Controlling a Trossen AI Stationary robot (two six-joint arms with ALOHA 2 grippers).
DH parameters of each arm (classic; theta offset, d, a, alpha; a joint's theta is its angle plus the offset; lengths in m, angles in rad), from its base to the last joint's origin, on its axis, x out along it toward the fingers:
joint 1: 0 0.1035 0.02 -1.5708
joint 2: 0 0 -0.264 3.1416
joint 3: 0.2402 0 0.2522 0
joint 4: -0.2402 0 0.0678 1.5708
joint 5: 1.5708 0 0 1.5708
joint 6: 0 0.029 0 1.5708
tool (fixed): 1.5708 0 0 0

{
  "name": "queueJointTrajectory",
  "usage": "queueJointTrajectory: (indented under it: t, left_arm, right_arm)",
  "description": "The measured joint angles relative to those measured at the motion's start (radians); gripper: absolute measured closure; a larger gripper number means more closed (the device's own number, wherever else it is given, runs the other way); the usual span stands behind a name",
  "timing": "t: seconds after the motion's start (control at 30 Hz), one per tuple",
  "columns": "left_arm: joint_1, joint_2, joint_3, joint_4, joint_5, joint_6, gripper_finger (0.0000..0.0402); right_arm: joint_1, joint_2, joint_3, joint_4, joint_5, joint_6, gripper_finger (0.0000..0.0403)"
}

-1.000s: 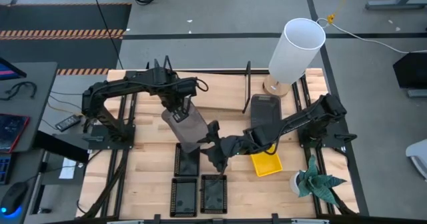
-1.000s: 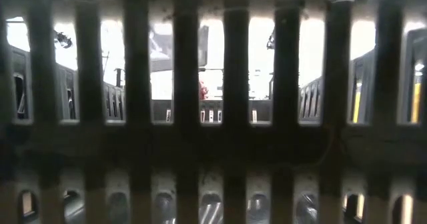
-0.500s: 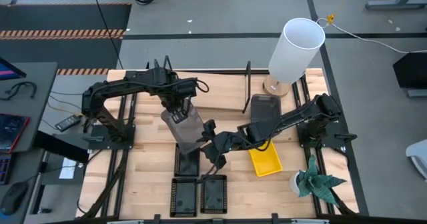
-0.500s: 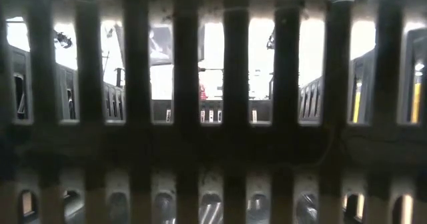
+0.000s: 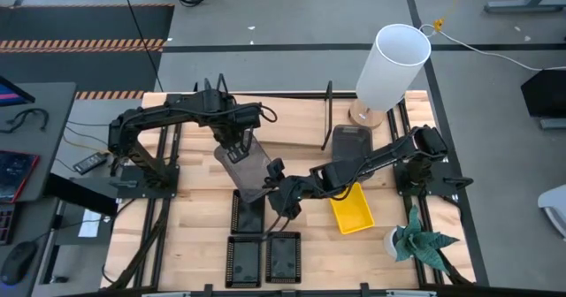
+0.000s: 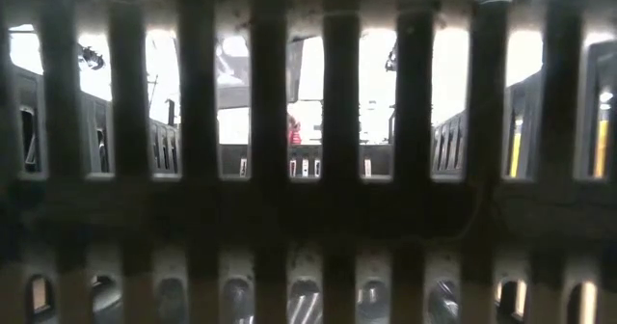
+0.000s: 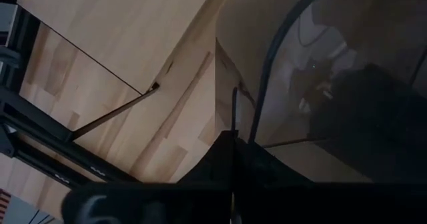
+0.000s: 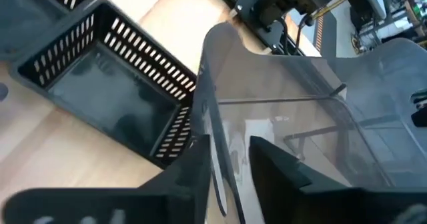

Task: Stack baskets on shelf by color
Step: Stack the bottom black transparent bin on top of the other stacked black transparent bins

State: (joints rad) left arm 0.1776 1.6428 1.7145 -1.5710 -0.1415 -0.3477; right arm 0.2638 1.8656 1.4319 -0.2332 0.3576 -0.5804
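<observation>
A dark grey basket (image 5: 247, 166) is held above the middle of the table, tilted, with the left gripper (image 5: 235, 147) clamped on its far rim and the right gripper (image 5: 276, 180) meeting its near edge. In the right wrist view the right arm's fingers (image 8: 277, 167) straddle the basket's thin wall with a little daylight either side, so that pincer is judged not yet closed on it. The shelf (image 5: 301, 125) lies behind, with another grey basket (image 5: 351, 145) resting at its right end; a yellow basket (image 5: 351, 212) and three black mesh baskets (image 5: 264, 258) sit on the table in front. To do the transfer well, the right fingers should seat squarely on the wall and close fully before the left lets go, keeping the basket clear of the mesh basket (image 8: 110, 91) below.
</observation>
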Motion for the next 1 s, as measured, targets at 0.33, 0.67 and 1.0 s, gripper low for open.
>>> queueJointTrajectory:
  t: [0.33, 0.67, 1.0]
  left_arm:
    - [-0.010, 0.000, 0.000, 0.003, -0.065, 0.007, 0.0353]
    - [-0.047, -0.008, 0.000, 0.001, -0.161, 0.071, 0.0235]
    - [-0.127, -0.101, 0.000, 0.002, -0.217, 0.074, 0.0174]
  right_arm:
    - [0.003, 0.000, 0.000, 0.009, -0.002, -0.077, 0.0393]
    - [0.005, 0.000, 0.033, -0.053, 0.029, 0.021, 0.0397]
    - [0.041, -0.002, 0.138, -0.362, 0.041, 0.298, 0.0396]
